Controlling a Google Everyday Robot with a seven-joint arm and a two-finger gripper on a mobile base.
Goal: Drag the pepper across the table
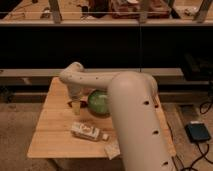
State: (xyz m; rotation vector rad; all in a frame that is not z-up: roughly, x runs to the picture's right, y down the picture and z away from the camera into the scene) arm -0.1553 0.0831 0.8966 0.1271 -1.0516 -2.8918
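Claw [75, 101] of smooth plastic arm [135, 120] hangs above matt wooden table [55, 127].

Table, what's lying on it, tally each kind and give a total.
Green round item: 1
Bottle on its side: 1
Pale packet: 1
Small red item: 1
Total: 4
Gripper hangs just left of the green one.

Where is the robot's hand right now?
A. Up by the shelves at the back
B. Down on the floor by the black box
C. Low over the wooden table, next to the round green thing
C: the hand is low over the table, close beside the round green thing, on its left in the picture.
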